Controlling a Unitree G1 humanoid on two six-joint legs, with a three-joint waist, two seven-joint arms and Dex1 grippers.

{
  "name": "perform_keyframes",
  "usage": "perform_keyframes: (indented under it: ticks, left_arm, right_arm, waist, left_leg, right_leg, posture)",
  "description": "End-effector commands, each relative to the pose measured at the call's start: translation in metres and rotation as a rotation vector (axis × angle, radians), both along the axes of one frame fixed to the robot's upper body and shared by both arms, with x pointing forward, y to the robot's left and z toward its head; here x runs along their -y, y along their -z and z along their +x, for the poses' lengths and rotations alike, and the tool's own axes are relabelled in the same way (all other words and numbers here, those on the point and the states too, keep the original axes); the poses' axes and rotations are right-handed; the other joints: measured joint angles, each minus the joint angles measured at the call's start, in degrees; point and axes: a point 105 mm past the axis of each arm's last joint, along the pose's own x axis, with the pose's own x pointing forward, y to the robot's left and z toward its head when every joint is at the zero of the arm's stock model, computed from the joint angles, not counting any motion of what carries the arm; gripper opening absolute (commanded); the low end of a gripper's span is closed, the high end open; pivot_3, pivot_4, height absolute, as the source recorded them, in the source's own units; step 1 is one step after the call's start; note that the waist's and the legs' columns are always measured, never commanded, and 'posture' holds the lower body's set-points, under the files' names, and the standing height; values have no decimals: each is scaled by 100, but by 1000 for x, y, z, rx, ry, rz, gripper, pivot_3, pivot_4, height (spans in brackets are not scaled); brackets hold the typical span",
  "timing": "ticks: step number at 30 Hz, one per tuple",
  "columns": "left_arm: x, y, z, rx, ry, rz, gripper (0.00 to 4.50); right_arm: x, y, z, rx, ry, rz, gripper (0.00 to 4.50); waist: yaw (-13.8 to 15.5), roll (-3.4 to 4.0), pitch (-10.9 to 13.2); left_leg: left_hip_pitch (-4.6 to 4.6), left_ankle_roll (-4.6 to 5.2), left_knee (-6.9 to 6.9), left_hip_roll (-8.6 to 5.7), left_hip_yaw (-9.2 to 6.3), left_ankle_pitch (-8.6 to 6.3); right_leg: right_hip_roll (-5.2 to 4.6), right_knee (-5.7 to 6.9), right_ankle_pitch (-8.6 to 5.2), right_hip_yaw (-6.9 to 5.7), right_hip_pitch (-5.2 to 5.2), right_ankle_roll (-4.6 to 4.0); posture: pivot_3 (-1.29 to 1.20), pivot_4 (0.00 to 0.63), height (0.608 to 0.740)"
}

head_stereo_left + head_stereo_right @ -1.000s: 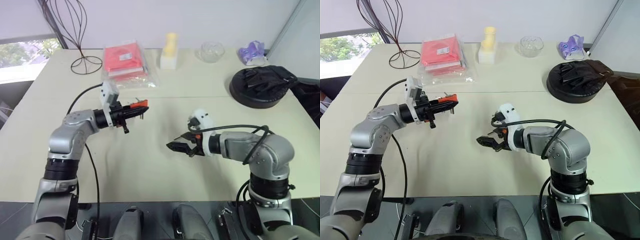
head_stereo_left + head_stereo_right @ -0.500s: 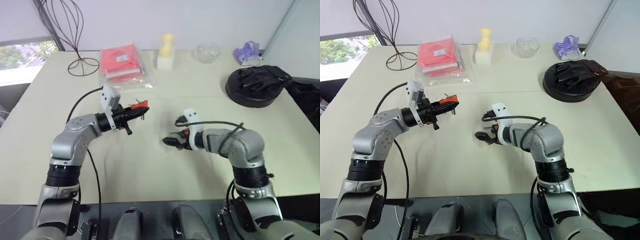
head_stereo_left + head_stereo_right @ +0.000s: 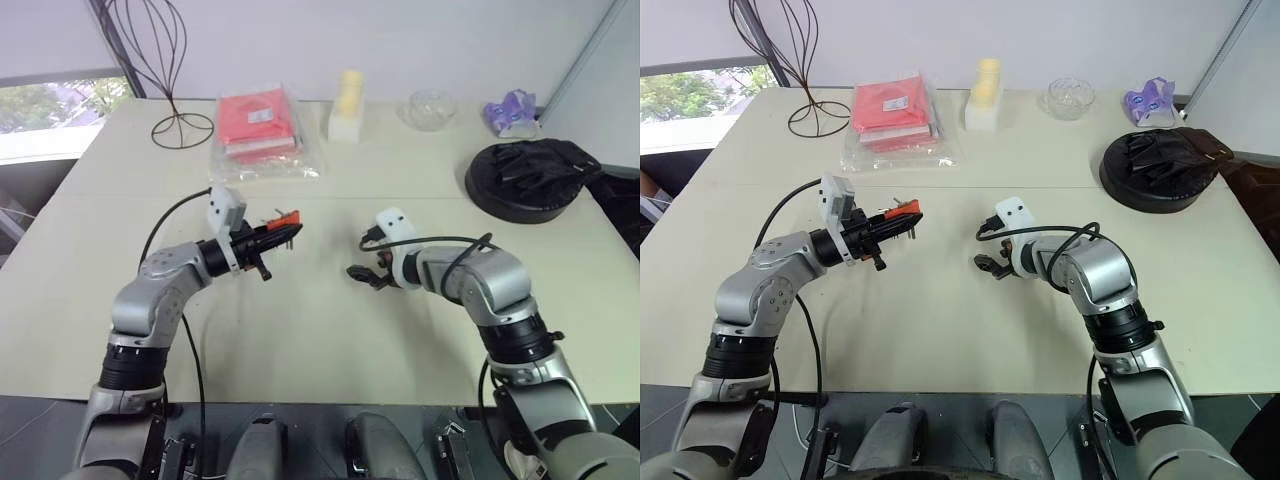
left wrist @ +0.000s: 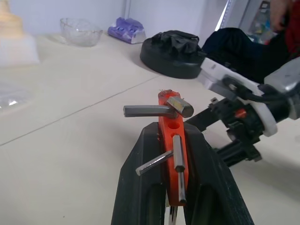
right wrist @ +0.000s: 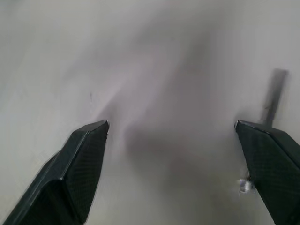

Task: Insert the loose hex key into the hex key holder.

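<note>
My left gripper (image 3: 278,236) is shut on the hex key holder (image 4: 171,140), an orange-red block held level above the table with a few grey keys sticking out of it. To its right, my right gripper (image 3: 362,275) is open and tilted down close over the tabletop. In the right wrist view its fingers (image 5: 83,157) stand wide apart with nothing between them. The loose hex key (image 5: 273,97), a thin grey rod, lies on the table just beyond one fingertip, and that finger hides its middle.
Along the far side of the table (image 3: 300,330) are a wire stand (image 3: 182,128), a red package in clear plastic (image 3: 262,128), a pale yellow object (image 3: 346,108), a glass bowl (image 3: 428,106) and a purple item (image 3: 510,108). A black round object (image 3: 530,178) sits at the far right.
My right gripper has reached forward across the table and rolled, still open. The left gripper has kept its place with the holder. The camera view has shifted.
</note>
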Motion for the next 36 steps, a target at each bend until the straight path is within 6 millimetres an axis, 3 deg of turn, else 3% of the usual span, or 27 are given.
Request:
perform_keyframes:
  ticks: [1,3,7,16,19,26,30,31,34,36]
  left_arm:
    - [5,-14,-3,65,22,-15,0]
    - [5,-14,-3,65,23,-15,0]
    - [5,-13,-1,62,23,-15,0]
    - [10,-9,0,55,23,-11,0]
    - [9,-9,-1,61,8,-12,0]
    - [3,-9,-2,68,-28,-12,0]
    - [3,-10,-1,72,-38,-17,0]
    - [3,-9,-1,72,-38,-16,0]
    - [2,-7,-1,68,-39,-13,0]
    - [2,-6,-1,61,-35,-12,0]
  right_arm:
    - [8,-40,13,262,-63,-133,4458]
    - [21,-38,15,326,-110,-267,4458]
    - [29,-19,8,275,-167,-316,4458]
    - [13,13,9,-45,5,15,4458]
    - [24,26,10,-138,79,13,3664]
    - [25,34,5,-178,83,-18,182]
    - [23,41,-1,-177,42,-51,29]
    - [23,34,0,-123,-11,-81,29]
    - [5,-30,12,285,-303,-172,29]
    - [-11,-69,-7,530,-629,-275,29]
  waist:
    - [-1,4,4]
    - [-3,4,4]
    - [-25,3,4]
    - [-22,5,5]
    - [-25,7,4]
    - [-16,6,2]
    - [-14,7,-1]
    - [-12,6,-1]
    - [-11,11,6]
    - [-14,33,30]
  left_leg:
    - [-2,2,0,0,1,-1]
    - [-2,4,-2,0,1,-2]
    - [-1,7,-3,2,1,-4]
    - [3,7,-1,6,2,-4]
    - [7,7,-2,6,2,-4]
    - [7,9,-3,6,1,-5]
    - [8,10,-3,6,0,-5]
    - [8,10,-3,6,0,-6]
    - [7,11,-3,3,1,-6]
    - [2,11,-2,0,5,-6]
  right_leg:
    - [0,0,0,0,-3,0]
    - [1,-2,0,0,-4,0]
    - [4,-6,0,0,-4,0]
    - [5,-2,0,1,-2,0]
    - [5,-1,0,1,0,0]
    - [3,-1,0,1,3,0]
    - [4,-1,0,0,3,0]
    - [4,-1,0,0,4,0]
    - [4,-5,0,0,4,0]
    - [3,-9,0,1,0,1]
  posture:
    - [0,150,740]
    - [0,150,740]
    - [0,150,740]
    - [0,150,740]
    - [0,150,740]
    - [0,150,740]
    - [0,150,740]
    - [0,150,740]
    - [0,150,740]
    - [0,150,740]
